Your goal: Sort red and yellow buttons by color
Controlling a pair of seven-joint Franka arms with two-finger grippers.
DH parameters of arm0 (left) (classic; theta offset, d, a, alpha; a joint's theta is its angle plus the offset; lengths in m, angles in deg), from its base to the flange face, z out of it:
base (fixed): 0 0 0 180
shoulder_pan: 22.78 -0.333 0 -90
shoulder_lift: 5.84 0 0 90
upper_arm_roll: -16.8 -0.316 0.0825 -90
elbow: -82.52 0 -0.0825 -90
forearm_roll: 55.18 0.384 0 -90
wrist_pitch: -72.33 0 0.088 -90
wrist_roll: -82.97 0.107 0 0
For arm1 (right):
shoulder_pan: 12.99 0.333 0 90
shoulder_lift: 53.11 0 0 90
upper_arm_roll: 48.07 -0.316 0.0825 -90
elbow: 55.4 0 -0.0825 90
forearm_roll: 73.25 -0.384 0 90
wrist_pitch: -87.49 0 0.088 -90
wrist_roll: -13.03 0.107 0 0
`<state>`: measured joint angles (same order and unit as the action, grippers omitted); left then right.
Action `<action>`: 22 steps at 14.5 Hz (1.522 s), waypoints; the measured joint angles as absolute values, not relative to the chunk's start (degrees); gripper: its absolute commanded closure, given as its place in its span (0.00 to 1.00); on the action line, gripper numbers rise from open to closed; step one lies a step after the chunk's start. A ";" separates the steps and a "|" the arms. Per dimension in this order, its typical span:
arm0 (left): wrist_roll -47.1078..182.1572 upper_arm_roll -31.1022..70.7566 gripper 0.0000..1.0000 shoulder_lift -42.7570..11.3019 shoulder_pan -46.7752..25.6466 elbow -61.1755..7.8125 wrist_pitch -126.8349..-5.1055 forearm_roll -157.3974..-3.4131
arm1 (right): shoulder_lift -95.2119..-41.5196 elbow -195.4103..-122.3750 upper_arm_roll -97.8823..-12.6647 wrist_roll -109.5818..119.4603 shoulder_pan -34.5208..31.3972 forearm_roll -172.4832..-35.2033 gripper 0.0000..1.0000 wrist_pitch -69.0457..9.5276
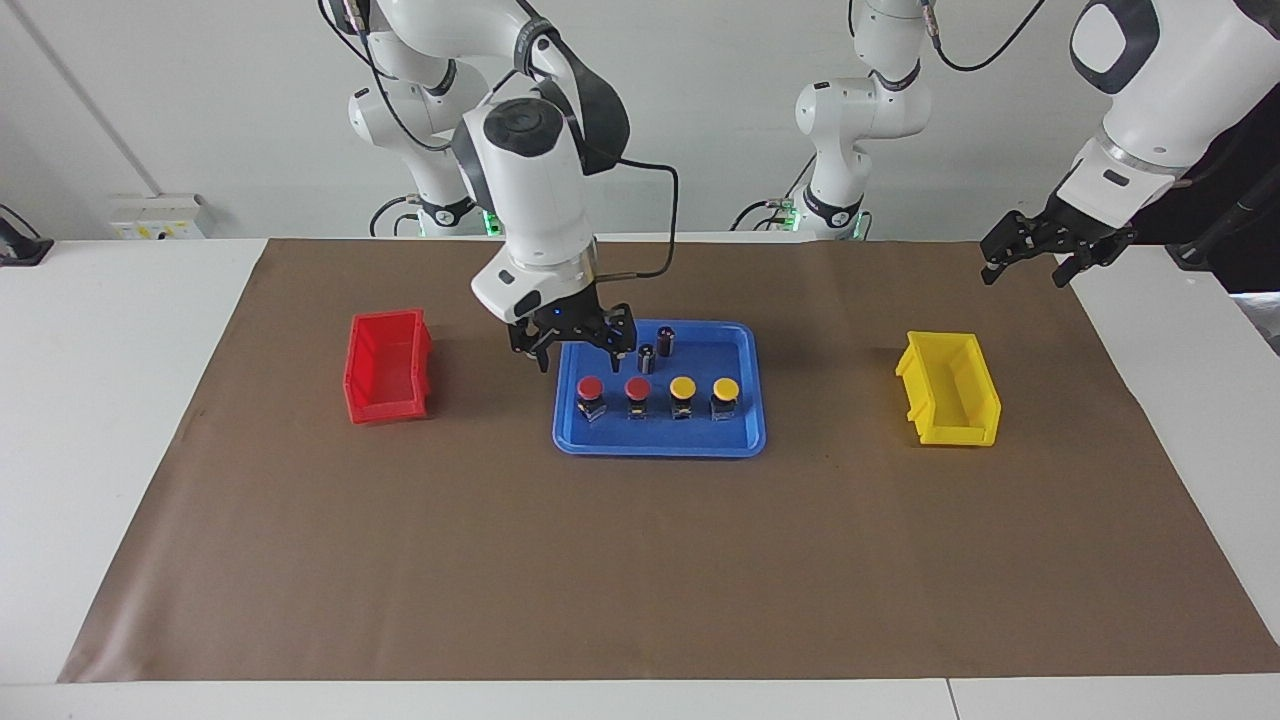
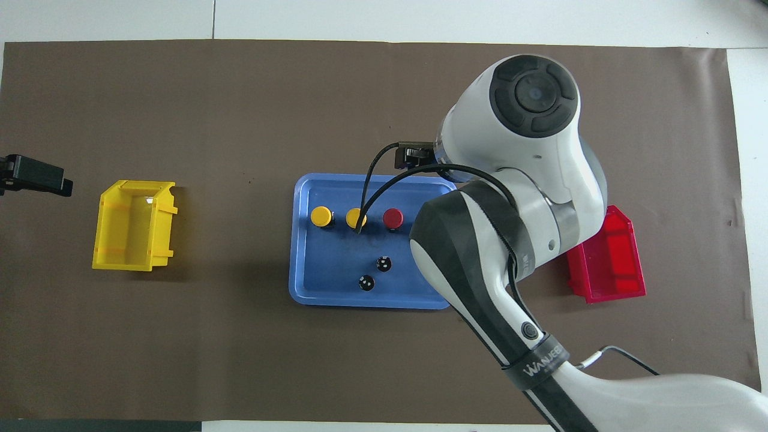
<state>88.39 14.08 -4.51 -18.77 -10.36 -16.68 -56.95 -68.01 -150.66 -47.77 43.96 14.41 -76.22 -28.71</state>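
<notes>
Facing view: all four buttons [image 1: 657,398] in a row in blue tray [image 1: 740,440]; overhead view: one red cap hidden under arm. Right end effector [image 1: 571,340] spread wide above end red button; left end effector [image 1: 1035,250] wide, near yellow bin [image 1: 950,400].

White table [image 1: 120,380], brown mat [image 1: 640,560]

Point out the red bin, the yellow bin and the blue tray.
red bin [image 1: 388,366], facing view, on its inner floor
yellow bin [image 1: 950,390], facing view, on its inner floor
blue tray [image 1: 660,441], facing view, on its rim farthest from the robots
</notes>
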 measured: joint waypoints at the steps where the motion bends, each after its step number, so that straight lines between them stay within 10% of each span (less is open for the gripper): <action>1: 88.37 14.09 0.00 -4.46 -18.76 -10.52 -16.69 -56.95 | -66.90 -155.03 -47.77 43.96 14.92 -76.31 0.00 -32.33; 6: 87.57 14.51 0.00 -3.10 -18.62 -14.29 -20.21 -56.95 | -61.45 -168.20 -47.59 43.94 15.38 -76.32 0.12 -39.58; 22: 51.49 38.74 0.00 -10.24 -17.10 -26.01 -40.09 -54.84 | -66.68 -170.85 -47.64 43.32 15.92 -76.33 0.33 -47.90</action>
<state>51.49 38.74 -10.24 -17.10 -26.01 -40.09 -54.84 -66.68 -170.85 -47.64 43.32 15.92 -76.33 -47.90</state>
